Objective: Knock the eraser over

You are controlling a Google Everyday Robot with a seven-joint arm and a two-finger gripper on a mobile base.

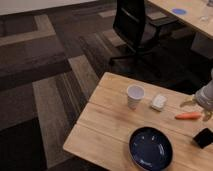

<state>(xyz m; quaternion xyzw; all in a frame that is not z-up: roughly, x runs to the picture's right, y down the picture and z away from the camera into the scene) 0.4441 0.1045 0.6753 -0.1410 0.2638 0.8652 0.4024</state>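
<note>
The eraser (159,102) is a small white block lying flat on the wooden table (105,120), just right of a white paper cup (135,96). My gripper (197,110) is at the right edge of the view, well to the right of the eraser and apart from it. It hangs high above an orange carrot (188,116). Its two fingers stand apart and hold nothing. Most of the arm is cut off by the frame edge.
A dark blue plate (151,148) sits at the table's near side. A black flat object (204,137) lies at the right edge. A black office chair (134,25) stands behind the table, and another table (190,15) is at the back right.
</note>
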